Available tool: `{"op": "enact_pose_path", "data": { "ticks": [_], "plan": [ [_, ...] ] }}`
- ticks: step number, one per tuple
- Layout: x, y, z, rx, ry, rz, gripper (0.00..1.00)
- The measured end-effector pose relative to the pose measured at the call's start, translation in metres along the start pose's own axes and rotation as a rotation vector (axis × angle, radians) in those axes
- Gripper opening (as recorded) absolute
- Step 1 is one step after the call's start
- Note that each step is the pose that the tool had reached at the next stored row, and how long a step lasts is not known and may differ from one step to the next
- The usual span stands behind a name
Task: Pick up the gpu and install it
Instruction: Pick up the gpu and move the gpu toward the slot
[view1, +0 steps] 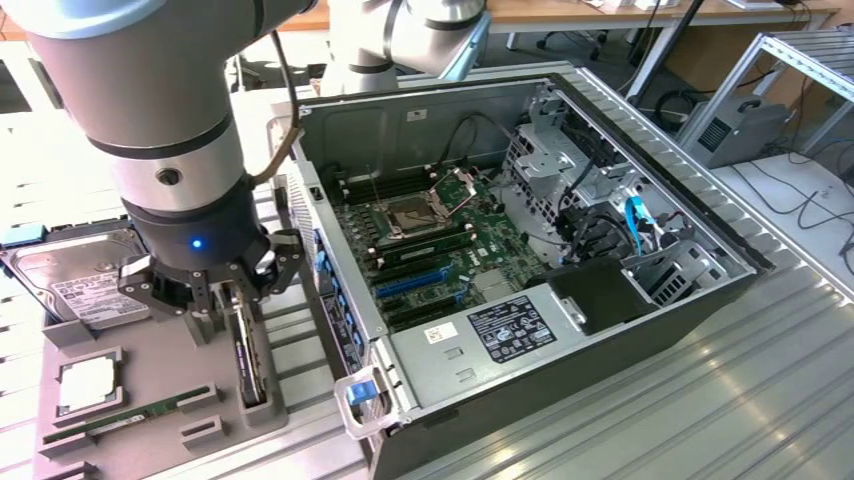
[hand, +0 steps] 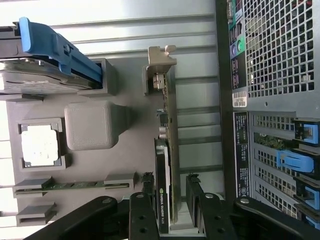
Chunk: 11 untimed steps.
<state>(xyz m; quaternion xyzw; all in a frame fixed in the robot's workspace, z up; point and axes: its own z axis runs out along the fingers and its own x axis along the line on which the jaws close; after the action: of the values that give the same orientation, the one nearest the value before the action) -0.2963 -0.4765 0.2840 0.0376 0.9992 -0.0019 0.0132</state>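
gpu (hand: 165, 190) stands on edge — narrow free gaps both flanks; case wall (hand: 270, 100) near, grey block (hand: 92, 125) opposite.

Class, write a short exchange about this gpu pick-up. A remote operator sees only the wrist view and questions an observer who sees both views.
Operator: My gripper is open astride the gpu, which stands on edge in its holder. Is the machine ready to take it?
Observer: Yes. The computer case lies with its side open, and the motherboard is exposed.
Operator: Is any slot free?
Observer: The blue slots on the board look empty.
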Motion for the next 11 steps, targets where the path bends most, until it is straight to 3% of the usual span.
{"op": "enact_pose_path", "data": {
  "ticks": [11],
  "plan": [
    [0.0, 0.0006, 0.0123, 0.0, 0.0, 0.0, 0.39]
  ]
}}
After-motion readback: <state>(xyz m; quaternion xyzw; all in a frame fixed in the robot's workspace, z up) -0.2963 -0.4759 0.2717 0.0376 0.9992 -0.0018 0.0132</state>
